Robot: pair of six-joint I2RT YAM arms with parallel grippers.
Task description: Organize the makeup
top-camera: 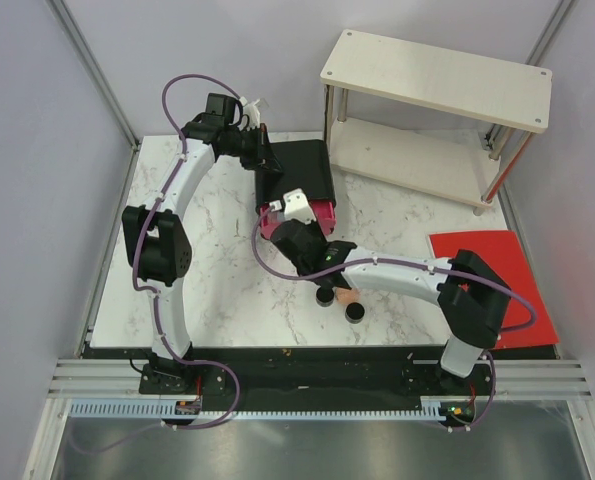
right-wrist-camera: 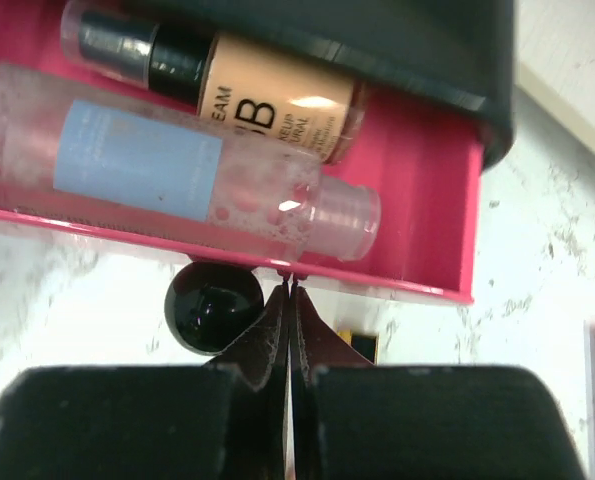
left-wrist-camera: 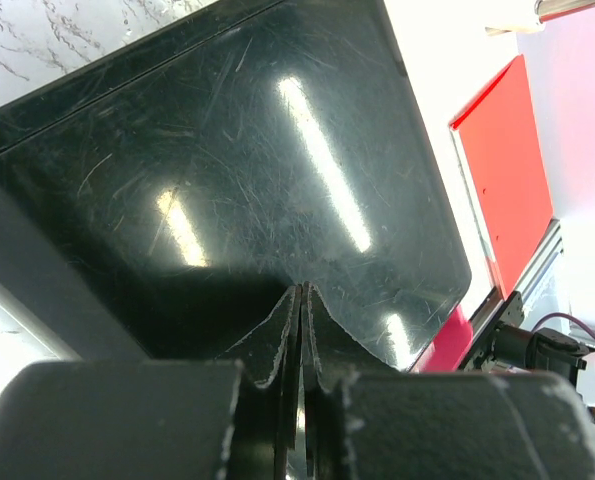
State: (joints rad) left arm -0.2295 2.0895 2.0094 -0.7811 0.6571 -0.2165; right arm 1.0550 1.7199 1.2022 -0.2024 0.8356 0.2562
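Note:
The black box (top-camera: 302,170) lies at the back of the table with one pink drawer (right-wrist-camera: 417,200) pulled out. Inside the drawer lie a beige foundation tube (right-wrist-camera: 277,105) with a black cap and a clear container (right-wrist-camera: 177,170) with a blue label. My right gripper (right-wrist-camera: 291,282) is shut, its tips against the drawer's front lip. On the drawer's front is a round black knob (right-wrist-camera: 212,305), and just outside is a gold-black tube (right-wrist-camera: 359,346). Two black jars (top-camera: 324,296) (top-camera: 355,312) and a peach puff (top-camera: 345,295) sit near the right arm. My left gripper (left-wrist-camera: 303,290) is shut, its tips resting on the box's glossy top (left-wrist-camera: 227,170).
A two-level wooden shelf (top-camera: 437,90) stands at the back right. A red sheet (top-camera: 492,280) lies at the table's right edge, under the right arm's elbow. The right forearm (top-camera: 397,275) stretches across the table's middle.

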